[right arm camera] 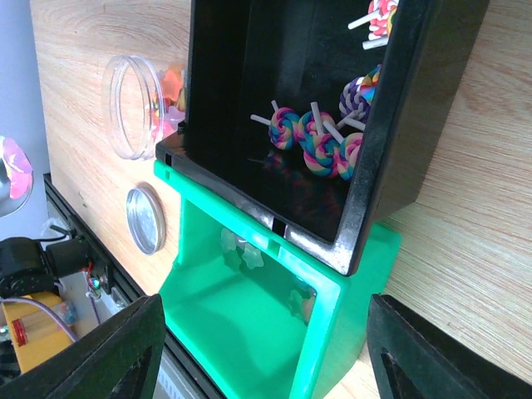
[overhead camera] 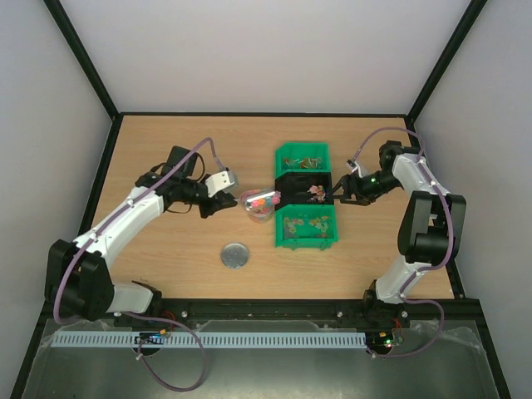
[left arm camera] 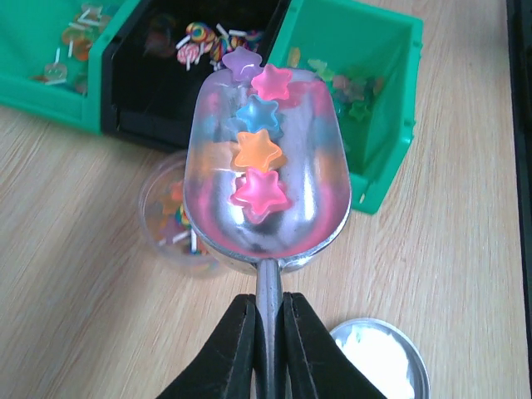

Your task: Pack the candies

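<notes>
pink, orange, blue candies (left arm camera: 258,189), green bins (left arm camera: 396,116)

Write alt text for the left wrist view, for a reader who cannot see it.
The left gripper clamps the handle of a metal scoop holding five star-shaped candies: purple, two pink, blue, orange. A clear jar shows partly behind it; a black bin, green bins and a silver lid sit on the wooden table.

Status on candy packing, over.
Left gripper shut on scoop. Star candies in scoop, by clear jar. Right gripper open at black bin. Nothing blocking seen.
</notes>
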Available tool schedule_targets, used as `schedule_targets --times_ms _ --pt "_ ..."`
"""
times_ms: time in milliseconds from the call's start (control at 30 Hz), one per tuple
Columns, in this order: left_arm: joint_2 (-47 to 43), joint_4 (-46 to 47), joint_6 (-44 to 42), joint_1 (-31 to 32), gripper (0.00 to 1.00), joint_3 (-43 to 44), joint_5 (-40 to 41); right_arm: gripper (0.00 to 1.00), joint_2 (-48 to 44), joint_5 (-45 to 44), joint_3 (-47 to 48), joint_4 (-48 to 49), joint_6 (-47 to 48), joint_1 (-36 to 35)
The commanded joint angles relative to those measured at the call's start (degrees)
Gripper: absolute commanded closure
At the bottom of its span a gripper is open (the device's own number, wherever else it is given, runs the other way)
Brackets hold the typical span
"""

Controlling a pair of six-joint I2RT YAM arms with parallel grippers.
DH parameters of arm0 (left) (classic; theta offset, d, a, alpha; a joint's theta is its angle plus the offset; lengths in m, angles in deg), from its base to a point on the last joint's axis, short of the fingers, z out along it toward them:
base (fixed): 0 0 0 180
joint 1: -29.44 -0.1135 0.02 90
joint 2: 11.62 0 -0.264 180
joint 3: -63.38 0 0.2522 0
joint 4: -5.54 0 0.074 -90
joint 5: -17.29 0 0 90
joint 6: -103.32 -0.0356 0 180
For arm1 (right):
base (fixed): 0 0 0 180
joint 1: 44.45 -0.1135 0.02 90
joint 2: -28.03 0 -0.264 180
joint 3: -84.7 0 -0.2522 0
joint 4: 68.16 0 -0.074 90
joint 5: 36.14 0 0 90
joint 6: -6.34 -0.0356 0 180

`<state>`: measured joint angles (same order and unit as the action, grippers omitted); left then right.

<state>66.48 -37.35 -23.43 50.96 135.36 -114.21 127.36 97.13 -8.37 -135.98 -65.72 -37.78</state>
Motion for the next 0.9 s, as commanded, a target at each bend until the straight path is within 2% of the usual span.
schedule_targets --times_ms 0,433,867 --pt "-3.3 -8.3 -5.1 -2.3 0.98 -0.5 1.6 0.32 0.0 1.4 0.2 -1.3 -0.2 0.2" --pt "0.5 -10.3 -1.2 -2.9 0.98 2.9 12.0 0.32 1.6 3.0 0.1 -0.9 0.2 0.2" --pt "6.3 -16.5 -3.8 -0.1 0.98 9.3 18.5 0.32 0.9 3.2 -2.1 1.1 -0.7 0.2"
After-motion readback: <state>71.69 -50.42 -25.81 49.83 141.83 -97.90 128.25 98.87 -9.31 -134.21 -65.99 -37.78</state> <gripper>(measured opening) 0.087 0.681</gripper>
